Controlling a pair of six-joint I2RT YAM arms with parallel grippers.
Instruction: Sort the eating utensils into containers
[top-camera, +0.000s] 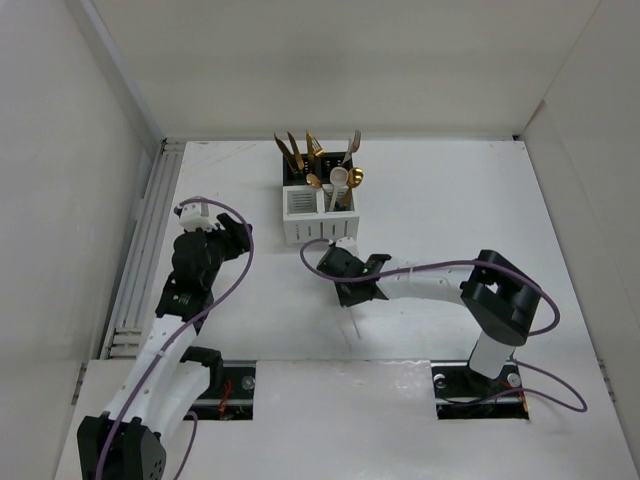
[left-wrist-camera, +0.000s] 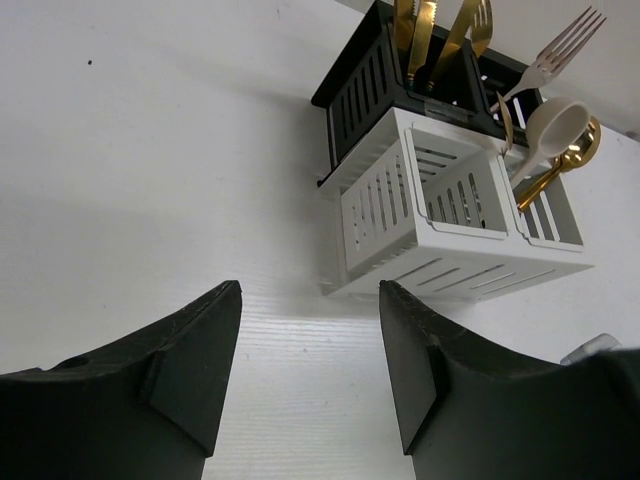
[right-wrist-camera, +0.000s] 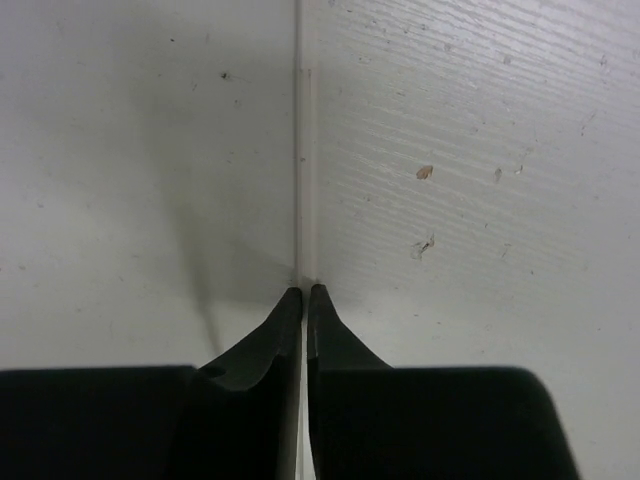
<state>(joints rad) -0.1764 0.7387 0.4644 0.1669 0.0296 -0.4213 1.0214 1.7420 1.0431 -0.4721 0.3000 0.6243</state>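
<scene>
Looks nearly done: gold-headed slim utensils (top-camera: 318, 155) and a cream spoon (top-camera: 340, 178) stand in the black slotted holder (top-camera: 292, 178) and white slotted holder (top-camera: 300, 222), top centre. Right tool (right-wrist-camera: 303, 292) pinches two slim pale utensils (right-wrist-camera: 303, 150) at the white bench (top-camera: 450, 200), mid-frame, probably the last loose ones. Left tool (left-wrist-camera: 310, 288) is spread and empty.
</scene>
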